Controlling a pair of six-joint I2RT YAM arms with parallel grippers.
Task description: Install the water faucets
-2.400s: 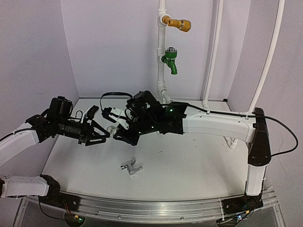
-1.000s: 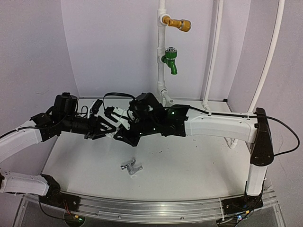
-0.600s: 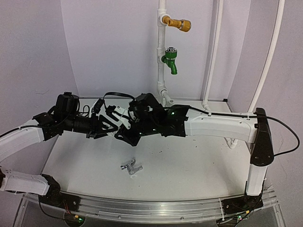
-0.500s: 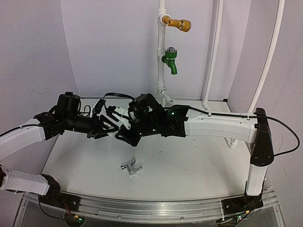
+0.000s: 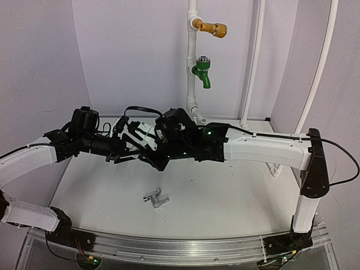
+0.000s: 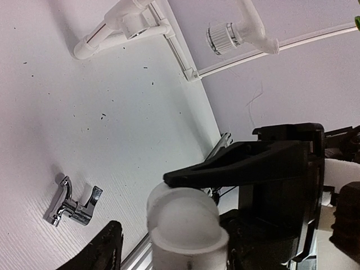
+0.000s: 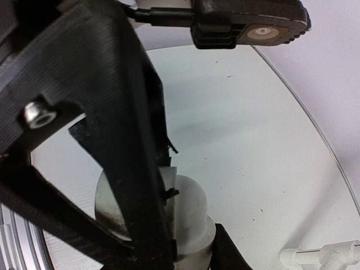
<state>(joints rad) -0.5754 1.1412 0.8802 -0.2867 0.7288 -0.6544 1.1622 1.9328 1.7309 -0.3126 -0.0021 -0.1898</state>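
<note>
A short white plastic fitting (image 6: 185, 225) hangs above the table where the two arms meet (image 5: 139, 143). My right gripper (image 7: 185, 242) is shut on its lower part; one finger (image 7: 228, 253) presses its side and the other is hidden. My left gripper (image 6: 140, 202) is open around the fitting's rounded top. Its lower finger (image 6: 104, 253) stands apart from it. The silver metal faucet with a lever handle (image 5: 156, 199) lies loose on the table, also in the left wrist view (image 6: 73, 205).
A white upright pipe (image 5: 192, 56) on the back wall carries a yellow-brass tap (image 5: 212, 27) and a green tap (image 5: 202, 72). More white pipes run up the right side (image 5: 256, 62). A threaded pipe end (image 6: 222, 38) and a floor tee (image 6: 132, 19) sit at the table's back edge.
My left gripper has moved right onto the fitting held by my right gripper, then spread its jaws, the lower finger coming off the fitting. The silver faucet has not moved.
</note>
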